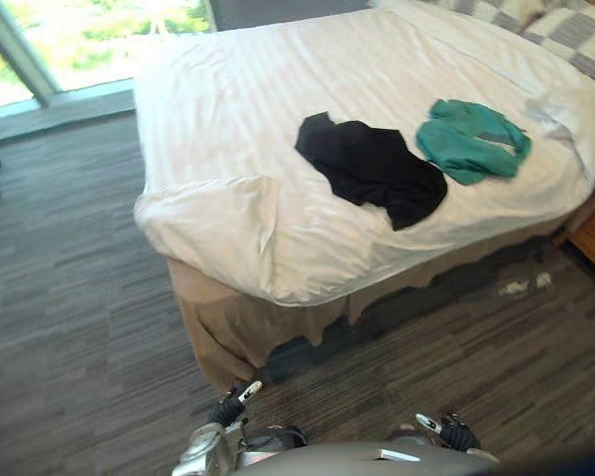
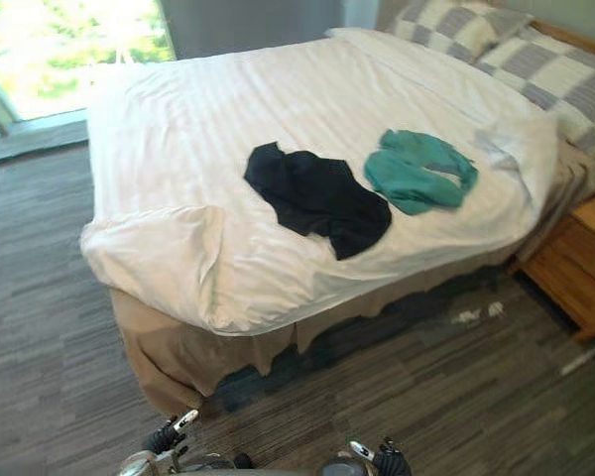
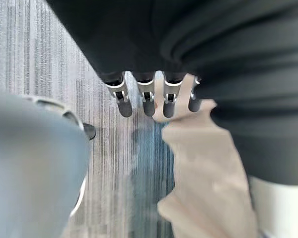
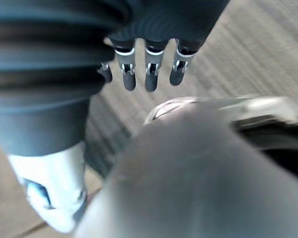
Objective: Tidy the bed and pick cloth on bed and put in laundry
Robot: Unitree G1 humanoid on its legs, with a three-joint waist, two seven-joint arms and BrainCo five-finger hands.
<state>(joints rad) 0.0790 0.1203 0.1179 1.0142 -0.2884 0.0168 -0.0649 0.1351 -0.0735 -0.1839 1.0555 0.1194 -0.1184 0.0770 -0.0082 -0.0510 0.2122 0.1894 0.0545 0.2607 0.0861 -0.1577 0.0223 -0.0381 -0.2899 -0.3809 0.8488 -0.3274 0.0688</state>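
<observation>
Left hand (image 3: pixel 146 94): fingers (image 3: pixel 122 99) are finished in silver and capped with dark rounded tips; back and wrist are sheathed in a dark ribbed cover (image 3: pixel 248 74); right hand (image 4: pixel 150 69) is built alike; arms (image 4: pixel 49 183) are shelled in silver-grey.

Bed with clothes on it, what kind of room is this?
Probably a bedroom, maybe in a hotel. There is a big white bed with checked pillows at its head and a wooden nightstand beside it. A black cloth and a green cloth lie on top.
</observation>
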